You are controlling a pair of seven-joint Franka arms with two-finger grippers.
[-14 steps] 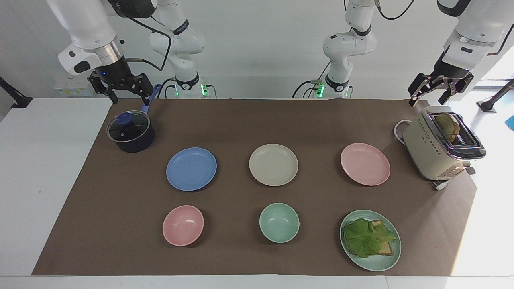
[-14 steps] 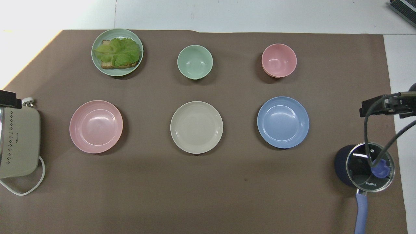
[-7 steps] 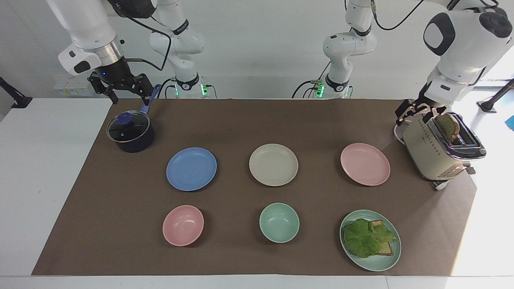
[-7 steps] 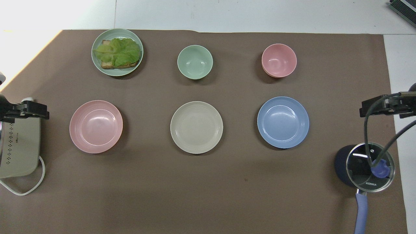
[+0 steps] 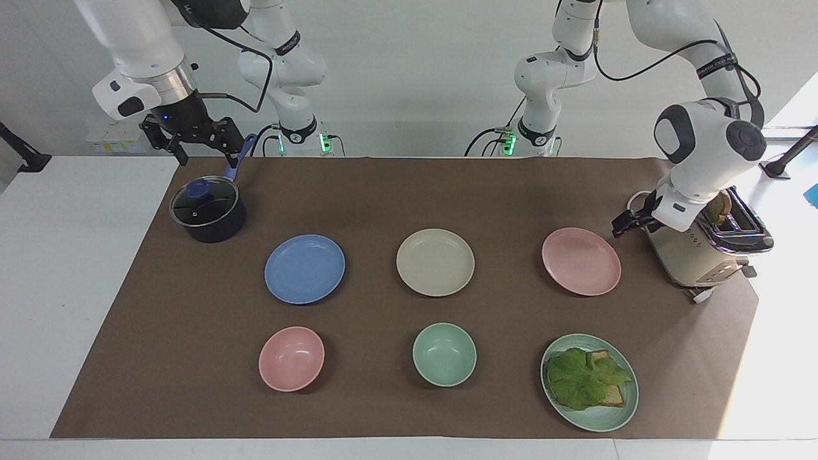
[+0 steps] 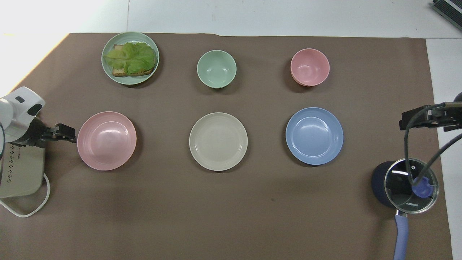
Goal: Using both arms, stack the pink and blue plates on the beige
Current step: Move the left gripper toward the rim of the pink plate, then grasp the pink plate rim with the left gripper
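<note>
Three equal plates lie in a row on the brown mat: the blue plate [image 5: 305, 268] [image 6: 314, 135] toward the right arm's end, the beige plate [image 5: 435, 262] [image 6: 218, 141] in the middle, and the pink plate [image 5: 581, 261] [image 6: 107, 140] toward the left arm's end. My left gripper [image 5: 623, 225] [image 6: 66, 131] is low between the toaster and the pink plate, open, just off the plate's rim and holding nothing. My right gripper [image 5: 192, 144] [image 6: 426, 117] hangs open and empty just past the pot's far rim, waiting.
A beige toaster [image 5: 696, 252] [image 6: 20, 166] with bread in it stands right beside the left gripper. A dark pot [image 5: 208, 214] with a glass lid sits almost under the right gripper. Farther from the robots lie a pink bowl [image 5: 291, 358], a green bowl [image 5: 444, 354] and a green plate [image 5: 601, 425] of lettuce and bread.
The left arm has swung down from above the toaster to the pink plate's edge. The right arm and all the plates have not moved.
</note>
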